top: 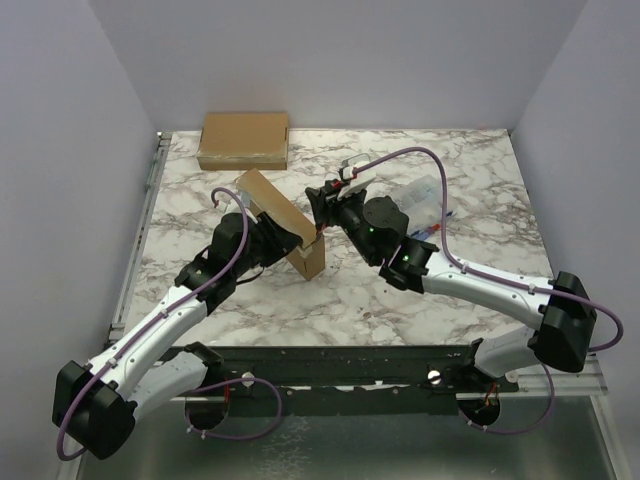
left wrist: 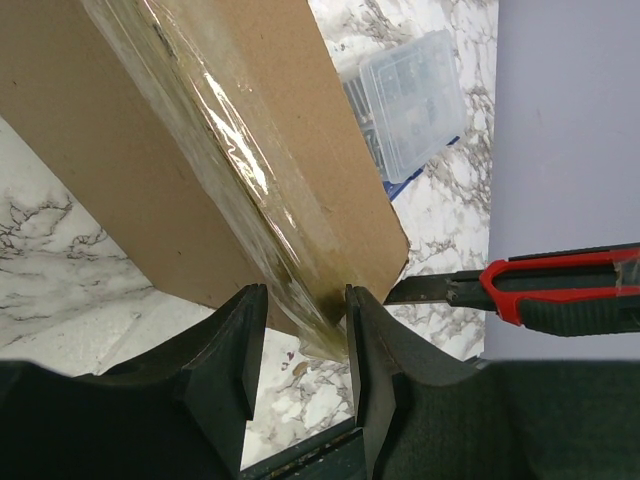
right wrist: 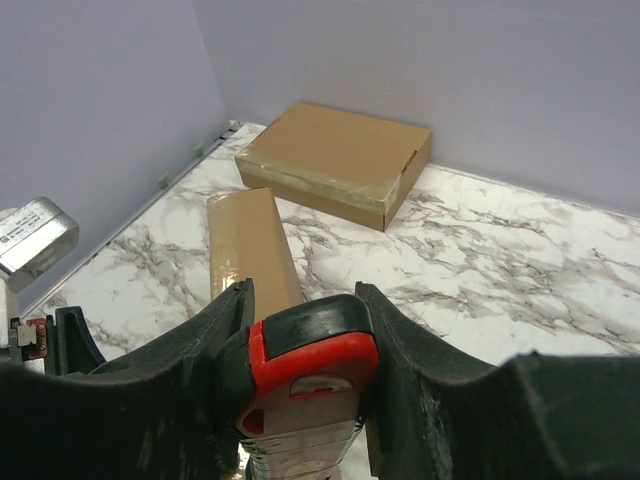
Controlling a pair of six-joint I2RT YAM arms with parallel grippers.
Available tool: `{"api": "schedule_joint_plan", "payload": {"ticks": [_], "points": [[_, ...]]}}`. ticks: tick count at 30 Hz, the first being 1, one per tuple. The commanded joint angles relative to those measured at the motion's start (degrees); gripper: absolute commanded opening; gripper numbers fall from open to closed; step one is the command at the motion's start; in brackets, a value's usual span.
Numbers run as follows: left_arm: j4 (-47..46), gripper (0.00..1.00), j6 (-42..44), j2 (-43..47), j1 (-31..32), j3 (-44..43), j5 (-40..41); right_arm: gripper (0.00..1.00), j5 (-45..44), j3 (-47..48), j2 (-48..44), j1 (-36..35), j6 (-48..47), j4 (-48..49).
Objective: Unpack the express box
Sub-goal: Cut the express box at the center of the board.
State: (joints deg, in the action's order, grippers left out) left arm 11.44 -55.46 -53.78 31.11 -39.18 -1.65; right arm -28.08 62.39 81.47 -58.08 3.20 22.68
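The express box (top: 283, 222) is a narrow brown carton standing tilted on one edge at mid-table, with clear tape along its narrow side (left wrist: 250, 170). My left gripper (top: 290, 242) is shut on the box's lower end, and the taped edge sits between its fingers (left wrist: 300, 305). My right gripper (top: 322, 215) is shut on a red and black utility knife (right wrist: 305, 375). The knife's blade (left wrist: 410, 292) points at the box's lower corner, right beside my left gripper's finger. From the right wrist view the box (right wrist: 250, 245) lies just beyond the knife.
A second, flat brown carton (top: 244, 140) lies at the back left near the wall (right wrist: 335, 160). A clear plastic case (top: 425, 200) lies to the right, behind my right arm (left wrist: 410, 100). The marble tabletop (top: 330, 300) is walled on three sides.
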Motion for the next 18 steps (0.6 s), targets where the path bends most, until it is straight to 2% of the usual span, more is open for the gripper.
{"api": "schedule_joint_plan", "payload": {"ticks": [1, 18], "points": [[0.4, 0.43, 0.3, 0.7, -0.3, 0.7, -1.2, 0.01, -0.5, 1.5, -2.6, -0.8, 0.2, 2.0], [0.4, 0.42, 0.2, 0.9, -0.4, 0.7, -1.3, 0.01, -0.4, 1.4, 0.9, -0.8, -0.5, 3.9]]}}
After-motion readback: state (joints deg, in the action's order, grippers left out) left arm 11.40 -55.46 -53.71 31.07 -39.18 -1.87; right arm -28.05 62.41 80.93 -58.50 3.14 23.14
